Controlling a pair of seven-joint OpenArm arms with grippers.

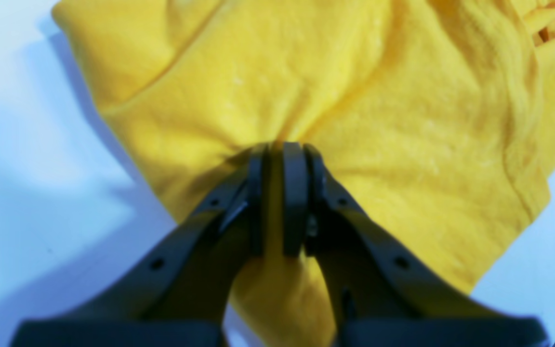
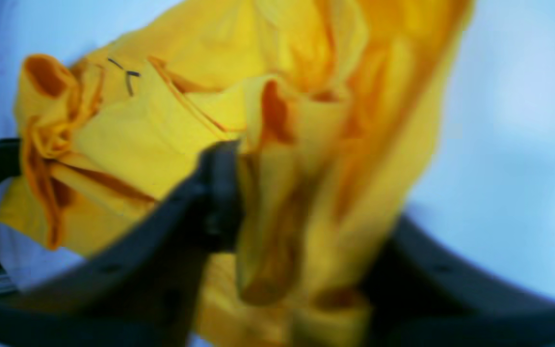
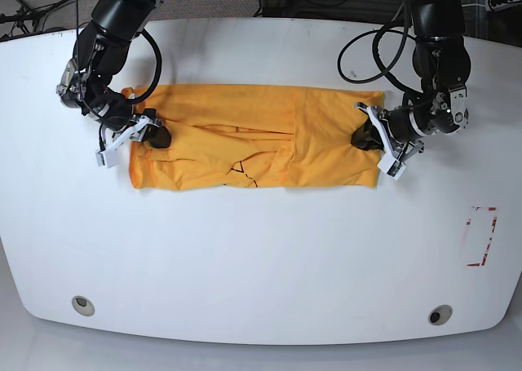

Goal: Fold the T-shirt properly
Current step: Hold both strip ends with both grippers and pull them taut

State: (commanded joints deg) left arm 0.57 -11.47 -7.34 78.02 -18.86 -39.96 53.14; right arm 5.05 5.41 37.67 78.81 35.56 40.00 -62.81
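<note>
The orange-yellow T-shirt (image 3: 253, 134) lies stretched sideways across the white table (image 3: 261, 249), with a bit of black print (image 3: 241, 171) showing near its front edge. At the shirt's right end my left gripper (image 3: 365, 136) is shut on a pinch of cloth; the left wrist view shows its pads (image 1: 295, 193) clamping a fold of the T-shirt (image 1: 354, 96). My right gripper (image 3: 155, 134) holds the shirt's left end. In the right wrist view bunched cloth of the T-shirt (image 2: 171, 120) fills the gap beside one fingertip (image 2: 219, 193) and hides the other.
A red rectangular outline (image 3: 481, 236) is marked on the table at the right. Two round fittings (image 3: 81, 305) (image 3: 440, 315) sit near the front edge. Cables (image 3: 371, 53) hang behind the arm on the right.
</note>
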